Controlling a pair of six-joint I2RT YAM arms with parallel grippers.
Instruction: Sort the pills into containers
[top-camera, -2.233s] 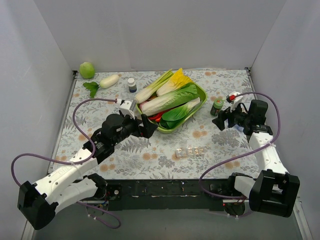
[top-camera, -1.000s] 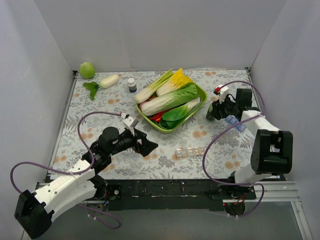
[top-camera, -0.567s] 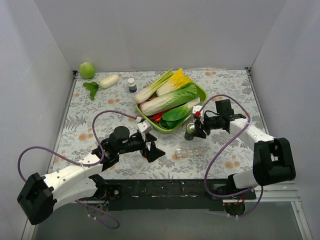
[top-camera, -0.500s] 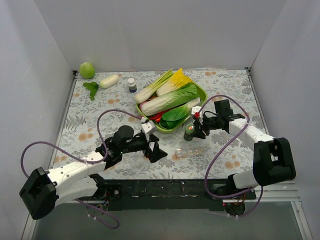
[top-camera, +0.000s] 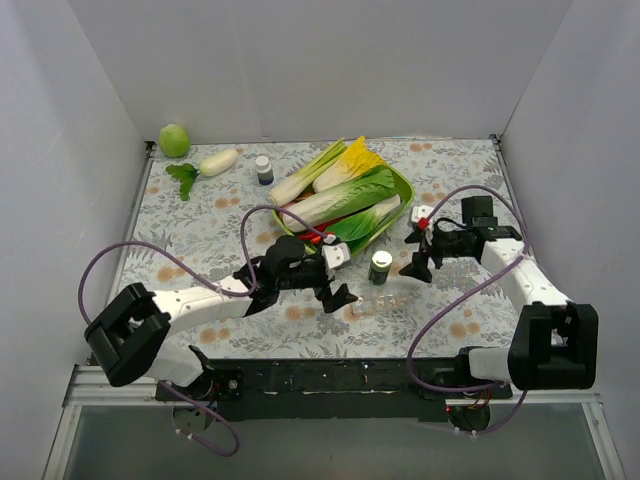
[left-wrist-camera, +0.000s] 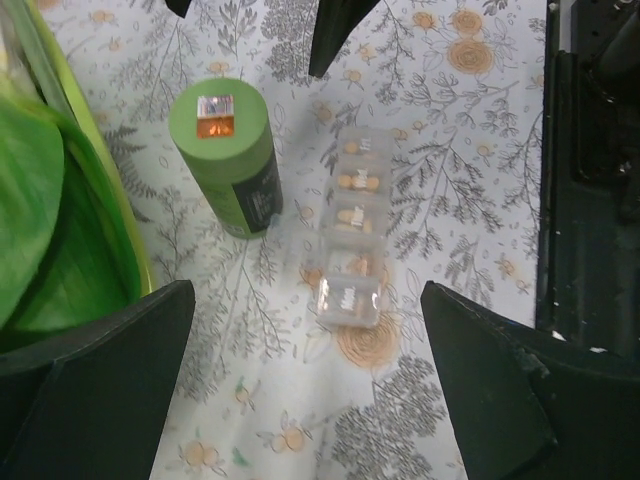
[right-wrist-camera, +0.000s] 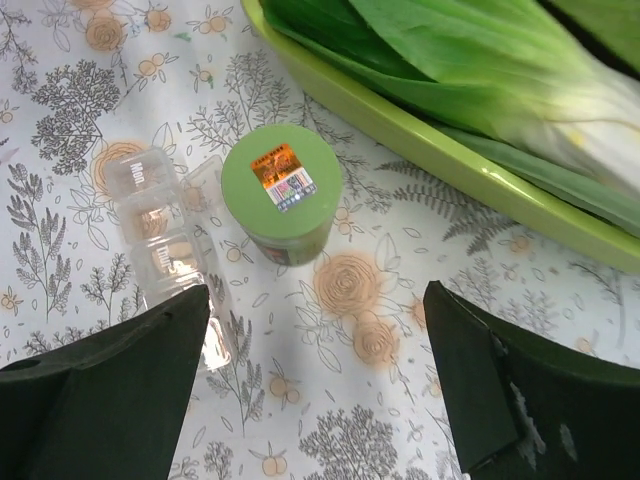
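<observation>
Right hand (top-camera: 417, 258) has just let go of the small green plastic bottle (top-camera: 381, 266) and is wide open now, leaving it standing just beside the clear plastic pill strip (top-camera: 380, 300) at the near middle of the counter (top-camera: 200, 220), ready for sorting.
</observation>
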